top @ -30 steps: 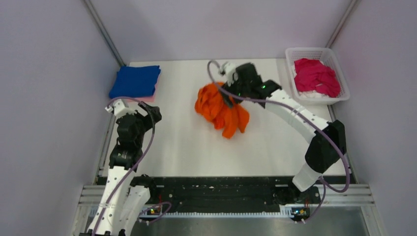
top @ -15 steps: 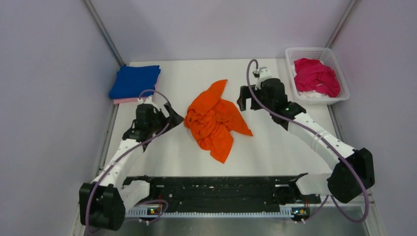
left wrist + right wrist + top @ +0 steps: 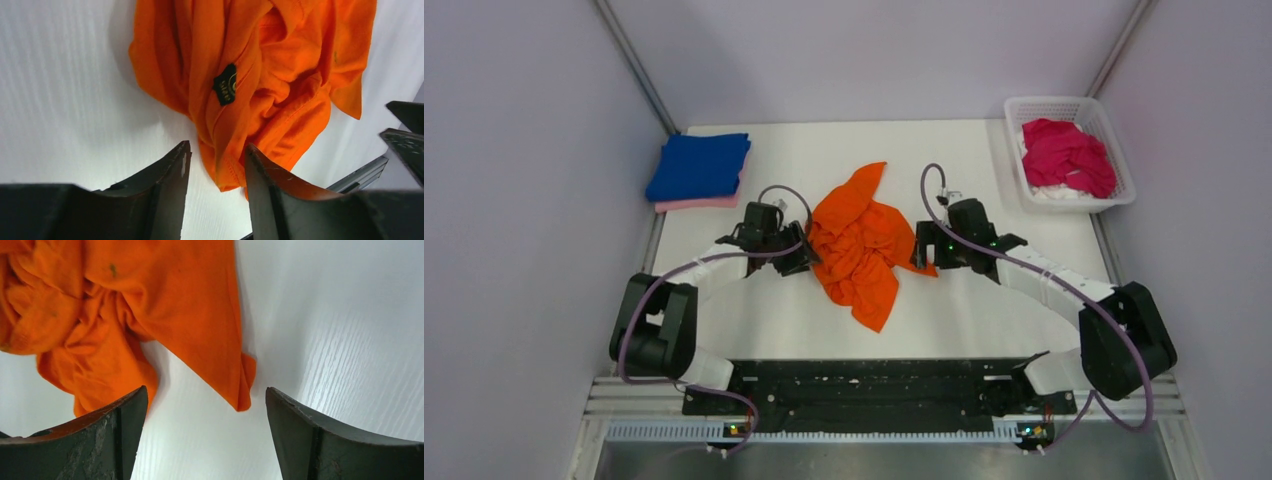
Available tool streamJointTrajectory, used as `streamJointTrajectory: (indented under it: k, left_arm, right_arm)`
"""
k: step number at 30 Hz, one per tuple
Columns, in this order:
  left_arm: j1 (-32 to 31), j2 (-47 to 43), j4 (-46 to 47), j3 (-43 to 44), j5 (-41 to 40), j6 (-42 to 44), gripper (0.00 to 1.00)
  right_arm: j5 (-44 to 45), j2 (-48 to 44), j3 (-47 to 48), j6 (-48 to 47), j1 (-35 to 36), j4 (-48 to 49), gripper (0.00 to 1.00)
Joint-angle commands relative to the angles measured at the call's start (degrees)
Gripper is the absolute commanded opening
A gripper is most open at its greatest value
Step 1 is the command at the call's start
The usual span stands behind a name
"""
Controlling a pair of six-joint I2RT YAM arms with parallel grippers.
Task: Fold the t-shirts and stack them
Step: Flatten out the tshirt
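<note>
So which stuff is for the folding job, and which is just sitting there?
For the job: orange shirt, blue shirt, pink shirt under it, magenta shirt.
Just there: white basket, table.

The orange t-shirt (image 3: 856,245) lies crumpled at the middle of the table (image 3: 984,310), one pointed end toward 12 o'clock and another toward 6. My left claw (image 3: 799,258) sits low at its 9 o'clock edge and my right claw (image 3: 921,247) at its 3 o'clock edge, both just above the cloth. Out at 10 o'clock, a folded blue t-shirt (image 3: 700,166) rests on a pink t-shirt (image 3: 694,204). At 2 o'clock, the white basket (image 3: 1014,150) holds a bunched magenta t-shirt (image 3: 1067,155).
</note>
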Motion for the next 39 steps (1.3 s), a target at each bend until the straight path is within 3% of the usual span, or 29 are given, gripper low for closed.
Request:
streamJointTrajectory:
  k: [1, 4, 6, 9, 11, 14, 17, 22, 27, 33, 39]
  left_arm:
    - [-0.8, 3.0, 6.2, 3.6, 4.0, 0.1, 0.43]
    - [-1.0, 4.9, 6.6, 4.4, 4.2, -0.1, 0.25]
    - [-1.0, 5.4, 6.5, 5.0, 4.4, 0.2, 0.02]
    - [-1.0, 3.0, 6.1, 4.9, 4.0, 0.9, 0.00]
    - [-1.0, -0.3, 6.1, 3.9, 2.3, 1.2, 0.00]
    - [-1.0, -5.0, 4.8, 3.5, 0.7, 2.5, 0.00]
    - [-1.0, -9.1, 1.9, 4.3, -2.7, 2.9, 0.00]
    - [-0.9, -19.8, -0.6, 6.7, -11.7, 3.5, 0.00]
    - [-0.7, -31.7, -0.7, 11.4, -23.2, 5.0, 0.00]
    - [-0.8, -38.8, -3.2, 23.1, -32.1, 9.2, 0.00]
    - [-0.7, -42.0, -4.6, 34.4, -35.3, 12.8, 0.00]
  right_arm:
    - [-0.9, 2.4, -3.3, 3.4, 0.4, 1.8, 0.84]
    - [-1.6, 4.8, -4.3, 3.7, 1.0, 3.7, 0.81]
    - [0.5, 6.6, -4.7, 4.2, 2.1, 5.6, 0.78]
    - [3.6, 9.3, -5.1, 3.5, 4.4, 9.6, 0.69]
    - [3.5, 11.1, -4.9, 3.8, 5.6, 12.1, 0.57]
    - [3.3, 13.9, -4.6, 4.8, 6.3, 16.7, 0.35]
    - [6.7, 14.3, -2.9, 5.6, 6.4, 16.7, 0.00]
    - [16.8, 2.3, -1.7, 4.7, 6.2, 15.5, 0.00]
    - [21.6, -12.5, 5.0, -0.3, 4.4, 6.5, 0.00]
    - [19.0, -27.5, 14.1, -3.6, 3.4, 3.3, 0.00]
    - [17.8, -34.9, 27.8, -8.0, 3.4, -1.5, 0.00]
